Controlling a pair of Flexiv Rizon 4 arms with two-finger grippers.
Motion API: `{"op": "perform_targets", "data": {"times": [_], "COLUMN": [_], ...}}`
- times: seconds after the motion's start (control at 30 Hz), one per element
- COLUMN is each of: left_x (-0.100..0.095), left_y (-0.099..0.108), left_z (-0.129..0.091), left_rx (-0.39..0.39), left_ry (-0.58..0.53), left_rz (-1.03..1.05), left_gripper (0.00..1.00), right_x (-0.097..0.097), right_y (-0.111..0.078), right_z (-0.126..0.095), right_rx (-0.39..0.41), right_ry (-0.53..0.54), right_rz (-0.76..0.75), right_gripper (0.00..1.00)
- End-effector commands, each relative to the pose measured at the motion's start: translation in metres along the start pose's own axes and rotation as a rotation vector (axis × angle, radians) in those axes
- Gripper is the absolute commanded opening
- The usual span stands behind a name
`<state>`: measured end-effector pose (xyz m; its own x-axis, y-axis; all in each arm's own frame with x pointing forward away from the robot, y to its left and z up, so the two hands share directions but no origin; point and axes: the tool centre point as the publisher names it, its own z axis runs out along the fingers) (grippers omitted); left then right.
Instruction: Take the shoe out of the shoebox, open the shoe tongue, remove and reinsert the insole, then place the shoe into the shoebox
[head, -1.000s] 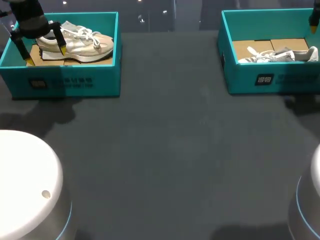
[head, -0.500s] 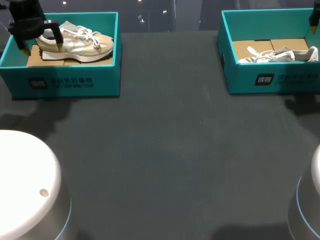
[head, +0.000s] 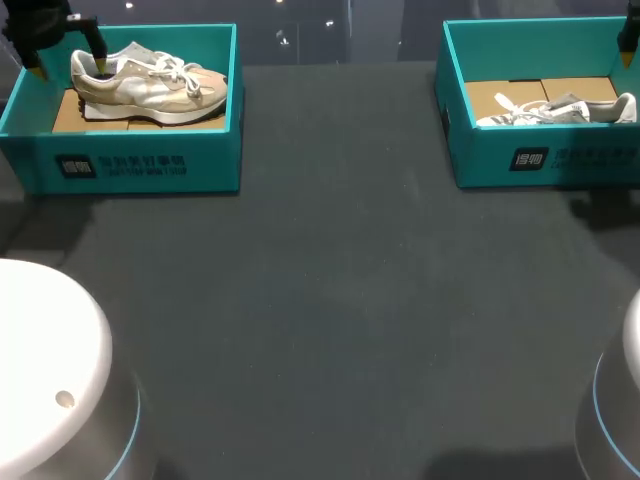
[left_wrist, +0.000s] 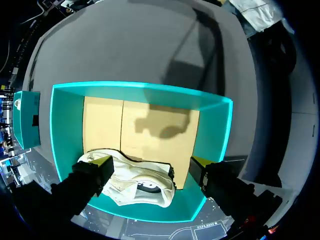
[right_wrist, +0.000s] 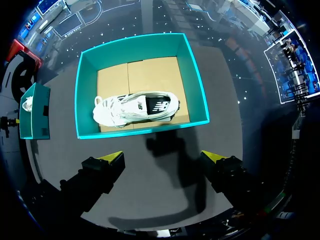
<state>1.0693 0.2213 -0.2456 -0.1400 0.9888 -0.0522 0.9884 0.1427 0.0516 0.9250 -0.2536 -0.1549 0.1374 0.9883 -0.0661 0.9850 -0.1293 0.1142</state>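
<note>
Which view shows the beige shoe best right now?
The head view: the beige shoe lies whole, side-on, in the left box. The left wrist view shows nearly all of it, under the open left gripper. The right wrist view shows it tiny, far off.

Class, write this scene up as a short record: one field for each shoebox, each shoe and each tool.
Left shoebox: teal, open, far left of table.
Beige shoe: inside left shoebox, on cardboard.
Right shoebox: teal, open, far right.
White shoe: inside right shoebox.
Left tool: open, over beige shoe's heel.
Right tool: open, empty, right shoebox ahead.
</note>
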Motion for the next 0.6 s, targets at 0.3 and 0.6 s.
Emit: {"op": "perform_targets", "data": {"times": [0.3,0.6], "left_x": [-0.002,0.007], "left_y": [0.056,0.081], "left_z": [0.009,0.030], "left_rx": [0.091,0.021], "left_ry": [-0.002,0.032], "left_rz": [0.036,0.038], "left_gripper": [1.00,1.00], "right_x": [0.000,0.000], "right_y": [-0.001,-0.001], "right_z": [0.000,0.000], "right_rx": [-0.001,-0.001], "right_ry": [0.000,0.000], "right_rz": [0.001,0.001], "right_gripper": [1.00,1.00]}}
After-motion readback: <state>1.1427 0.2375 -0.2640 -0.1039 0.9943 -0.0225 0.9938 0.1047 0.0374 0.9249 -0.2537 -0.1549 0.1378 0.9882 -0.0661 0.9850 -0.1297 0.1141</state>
